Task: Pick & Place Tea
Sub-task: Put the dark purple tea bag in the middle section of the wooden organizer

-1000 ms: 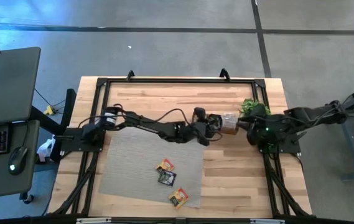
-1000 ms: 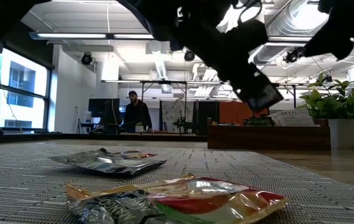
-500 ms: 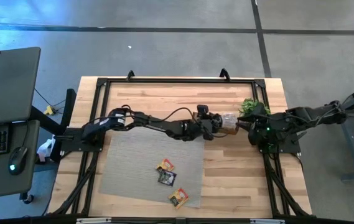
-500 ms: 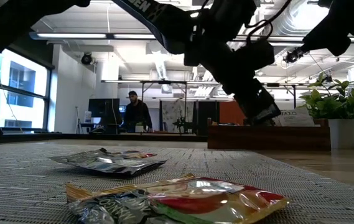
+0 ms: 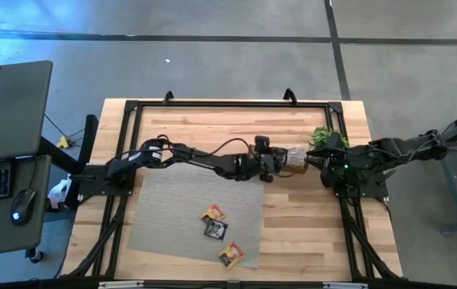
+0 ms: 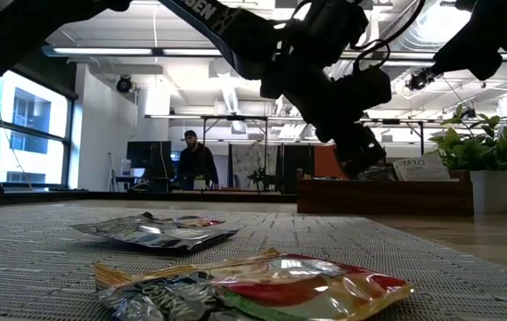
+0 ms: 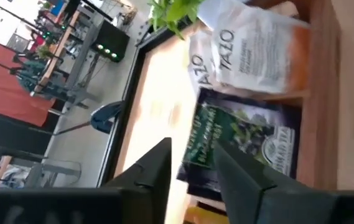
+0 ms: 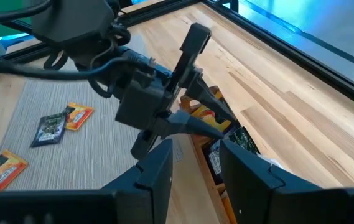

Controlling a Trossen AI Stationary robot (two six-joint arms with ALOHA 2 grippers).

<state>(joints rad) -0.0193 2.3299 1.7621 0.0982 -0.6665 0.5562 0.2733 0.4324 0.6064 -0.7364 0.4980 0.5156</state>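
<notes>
My left gripper (image 5: pixel 274 161) (image 7: pixel 192 180) hangs open just above the long wooden tray (image 6: pixel 387 196), reaching in from the table's left. A dark tea sachet (image 7: pixel 245 149) lies flat in the tray just beyond its fingertips, next to white TAZO sachets (image 7: pixel 251 56). Three more sachets (image 5: pixel 214 213) (image 5: pixel 216 229) (image 5: pixel 230 255) lie on the grey mat (image 5: pixel 172 209). My right gripper (image 5: pixel 316 159) (image 8: pixel 192 177) waits open at the tray's right end, with nothing between its fingers.
A small green plant in a white pot (image 6: pixel 480 152) stands at the tray's far right, close to my right arm. The mat covers the table's near left half; bare wood (image 5: pixel 308 225) lies to its right. A person (image 6: pixel 195 165) stands far back in the room.
My left gripper has come down a little over the tray. The dark sachet no longer hangs from its fingers and lies in the tray.
</notes>
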